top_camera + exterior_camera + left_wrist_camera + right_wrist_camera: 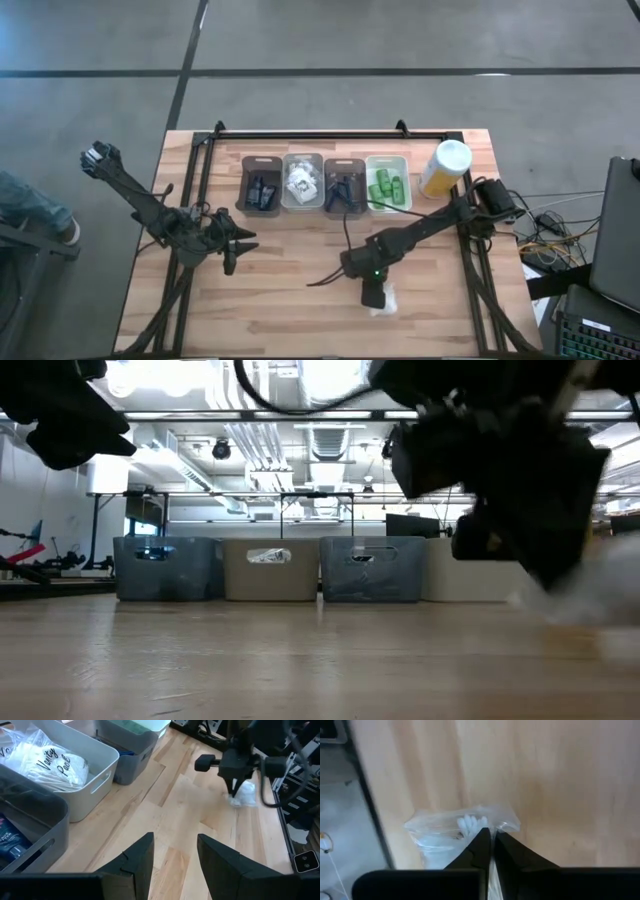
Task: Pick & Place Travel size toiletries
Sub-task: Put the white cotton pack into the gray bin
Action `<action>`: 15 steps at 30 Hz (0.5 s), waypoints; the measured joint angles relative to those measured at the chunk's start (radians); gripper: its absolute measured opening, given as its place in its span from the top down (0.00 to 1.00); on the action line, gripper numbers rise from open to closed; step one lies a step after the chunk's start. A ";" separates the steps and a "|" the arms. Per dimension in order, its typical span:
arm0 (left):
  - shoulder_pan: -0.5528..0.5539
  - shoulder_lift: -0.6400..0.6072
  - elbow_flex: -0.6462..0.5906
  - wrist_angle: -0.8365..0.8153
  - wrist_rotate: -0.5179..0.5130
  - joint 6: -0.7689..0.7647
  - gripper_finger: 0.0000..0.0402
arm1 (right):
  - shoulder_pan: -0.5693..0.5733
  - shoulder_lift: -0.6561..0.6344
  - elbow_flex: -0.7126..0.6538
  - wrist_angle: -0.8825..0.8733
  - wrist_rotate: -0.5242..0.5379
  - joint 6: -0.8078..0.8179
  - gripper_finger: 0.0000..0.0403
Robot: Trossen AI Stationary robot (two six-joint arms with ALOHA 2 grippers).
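Item in hand: one clear-wrapped packet of white fluffy swabs, lying on the bench near its front edge, toward the right corner. We find the right tool directly over it, fingers drawn almost together and pinching the wrapper's edge; we judge this a grip on the film, not on the contents.

Governing relation: the packet sits under and just beyond the right tool's tips, with its bulk spread crosswise to the fingers. The right arm is plainly the nearer; the left stands well apart.

Left tool: waiting above the bench's left half, fingers moderately apart, nothing between them.

Receiving stock, in a row along the bench's back edge:
- grey bin, dark items inside;
- white bin, holding like packets — we judge this the destination;
- second grey bin, dark contents;
- white bin with green bottles.

Also present: a tall yellow bottle at the right end of the row.

Status, by our judgement: packet gripped, not yet lifted; a hold on thin film may slip.
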 joint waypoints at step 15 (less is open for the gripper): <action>0.003 0.001 0.000 0.027 -0.003 0.034 0.61 | -0.131 -0.097 0.145 0.026 0.411 0.157 0.98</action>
